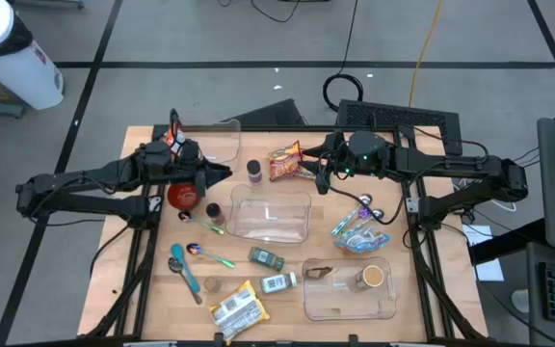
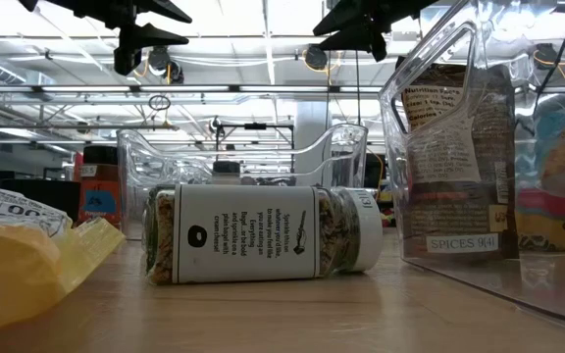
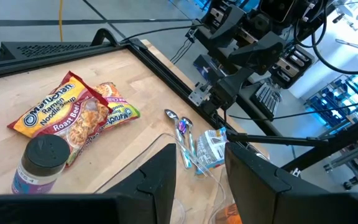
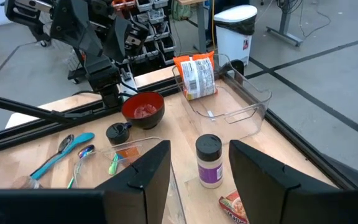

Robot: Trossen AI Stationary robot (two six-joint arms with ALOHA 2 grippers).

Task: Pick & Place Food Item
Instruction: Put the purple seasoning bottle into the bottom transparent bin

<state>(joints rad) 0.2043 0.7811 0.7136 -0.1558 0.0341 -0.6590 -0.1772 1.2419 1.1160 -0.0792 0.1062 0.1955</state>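
Observation:
Ramen packets (image 1: 285,162) (image 3: 73,115) lie flat on the table's far middle, beside a purple jar with a dark lid (image 1: 254,172) (image 4: 208,160) that stands upright. My left gripper (image 1: 225,174) (image 3: 197,180) hovers open above the table left of the jar, pointing right. My right gripper (image 1: 320,174) (image 4: 197,180) hovers open right of the packets, pointing left. Neither has anything between its fingers. In the low view, a spice jar (image 2: 263,233) lies on its side, with both grippers high above it.
An empty clear bin (image 1: 270,214) sits mid-table. A far-left bin (image 4: 229,93) holds an orange packet, and a near-right bin (image 1: 350,287) holds a cup. A red bowl (image 1: 184,195), spoons (image 1: 189,270), a blue packet (image 1: 359,231), small jars (image 1: 266,257) and a yellow packet (image 1: 237,308) lie around.

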